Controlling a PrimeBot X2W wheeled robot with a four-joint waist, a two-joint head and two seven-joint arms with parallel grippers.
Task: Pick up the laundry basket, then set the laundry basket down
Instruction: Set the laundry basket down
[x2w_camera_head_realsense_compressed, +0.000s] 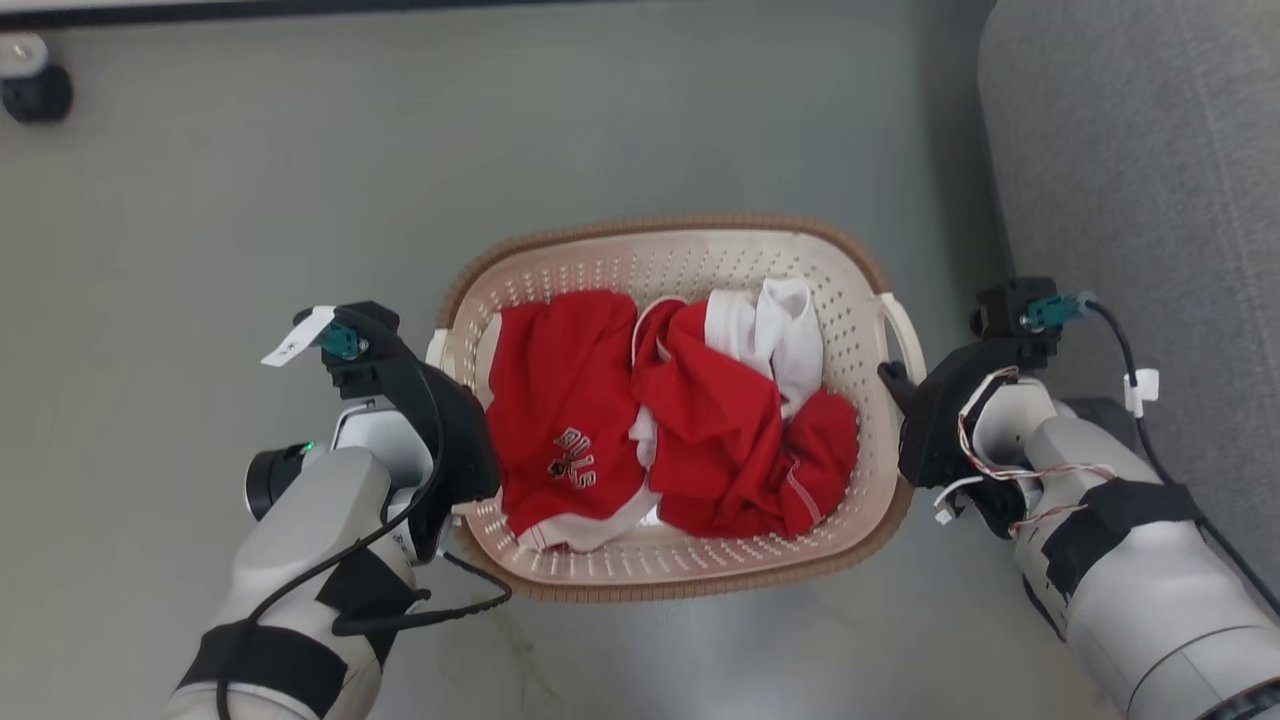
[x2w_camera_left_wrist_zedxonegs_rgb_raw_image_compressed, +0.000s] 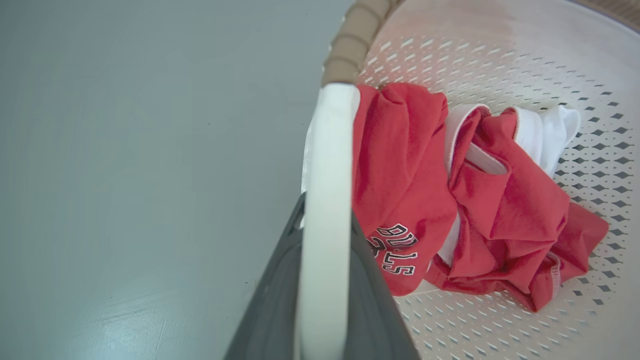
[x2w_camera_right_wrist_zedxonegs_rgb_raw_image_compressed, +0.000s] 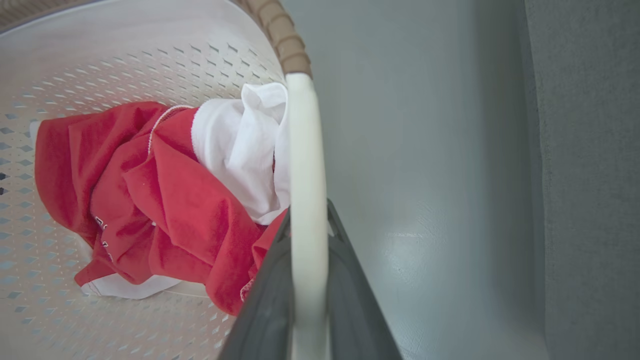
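Your left gripper (x2w_camera_head_realsense_compressed: 450, 415) and right gripper (x2w_camera_head_realsense_compressed: 905, 400) have jaws clamped on the side handles (x2w_camera_head_realsense_compressed: 906, 335) of the laundry basket (x2w_camera_head_realsense_compressed: 660, 262), mid-frame over the floor (x2w_camera_head_realsense_compressed: 200, 220); you seem at the setting-down step, so lower both arms evenly, keeping it level.

Soft, even light filled all three views, with a pale sheen on the grey floor (x2w_camera_head_realsense_compressed: 700, 655) at six o'clock in the head view. Both wrist views bowed at their edges, their dark fingers (x2w_camera_left_wrist_zedxonegs_rgb_raw_image_compressed: 372, 312) at six o'clock blurred.
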